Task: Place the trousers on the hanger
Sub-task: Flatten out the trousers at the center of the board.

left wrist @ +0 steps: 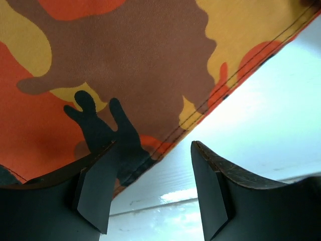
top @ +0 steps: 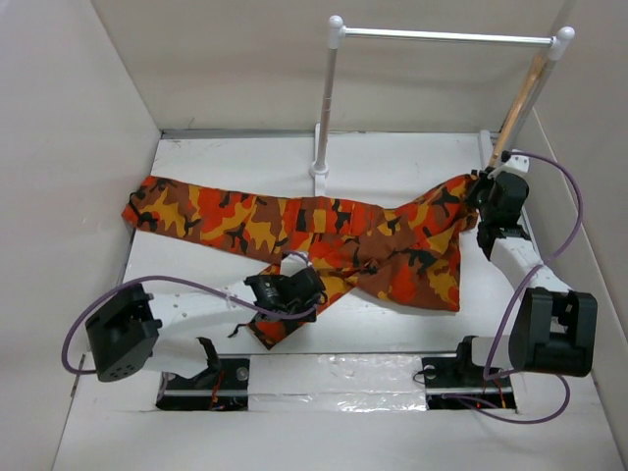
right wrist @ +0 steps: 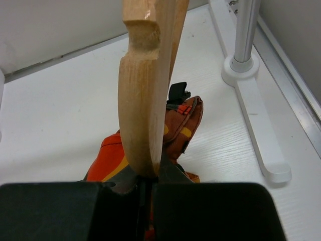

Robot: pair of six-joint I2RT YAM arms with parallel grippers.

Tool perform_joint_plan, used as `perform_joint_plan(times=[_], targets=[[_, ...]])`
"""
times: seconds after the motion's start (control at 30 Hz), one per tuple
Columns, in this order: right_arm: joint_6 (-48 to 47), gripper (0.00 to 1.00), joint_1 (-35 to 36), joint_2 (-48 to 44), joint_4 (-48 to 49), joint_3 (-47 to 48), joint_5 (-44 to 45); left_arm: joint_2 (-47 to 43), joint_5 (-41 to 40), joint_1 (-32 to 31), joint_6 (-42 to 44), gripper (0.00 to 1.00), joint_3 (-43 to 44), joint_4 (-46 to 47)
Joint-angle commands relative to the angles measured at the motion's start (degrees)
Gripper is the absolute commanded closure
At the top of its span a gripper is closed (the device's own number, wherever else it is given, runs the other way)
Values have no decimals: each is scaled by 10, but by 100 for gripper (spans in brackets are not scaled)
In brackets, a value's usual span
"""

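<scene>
The camouflage trousers (top: 324, 231) lie spread across the white table (top: 235, 162), from the far left to the right edge. My left gripper (top: 309, 285) hovers low over their near folded edge with its jaws open. In the left wrist view the hem of the trousers (left wrist: 125, 65) runs diagonally past the left finger (left wrist: 98, 186), and the trousers' edge and bare table show between the jaws of the left gripper (left wrist: 154, 146). My right gripper (top: 488, 182) is shut on the trousers' cloth at the lower end of the wooden hanger (top: 520, 98), which leans up toward the rail. In the right wrist view the hanger (right wrist: 145, 90) rises at the right gripper (right wrist: 150, 178), with bunched trousers cloth (right wrist: 183, 125) right behind it.
A white rail (top: 442, 35) on two posts stands at the back, its left post (top: 327, 98) just behind the trousers and its right post foot (right wrist: 241, 65) beside my right gripper. White walls close in the left, back and right sides.
</scene>
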Motion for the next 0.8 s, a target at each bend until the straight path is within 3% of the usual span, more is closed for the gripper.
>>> perform_joint_plan(times=[0.0, 0.2, 0.27, 0.33, 0.4, 0.47, 0.5, 0.53, 0.63, 0.77], targets=[[-10, 100, -5, -5, 42, 36, -7, 28, -75, -34, -4, 44, 21, -28], [-5, 100, -5, 2, 49, 35, -11, 91, -91, -62, -2, 42, 17, -18], [-3, 100, -5, 5, 48, 41, -13, 107, -85, -67, 7, 46, 12, -4], [-1, 100, -12, 5, 44, 45, -17, 113, -79, -67, 16, 62, 9, 5], [2, 100, -20, 6, 44, 46, -22, 114, -98, -67, 27, 100, 21, -8], [1, 100, -31, 8, 44, 53, -23, 98, -147, -67, 21, 100, 65, -88], [1, 100, -31, 10, 43, 53, -21, 83, -209, -67, 15, 100, 84, -124], [1, 100, -38, 14, 38, 60, -20, 66, -235, -67, -25, 100, 101, -164], [1, 100, -44, 23, 34, 68, -16, -43, -294, -51, -46, 100, 156, -253], [-5, 100, -44, 33, 22, 84, -9, -215, -315, -31, -4, 100, 247, -304]])
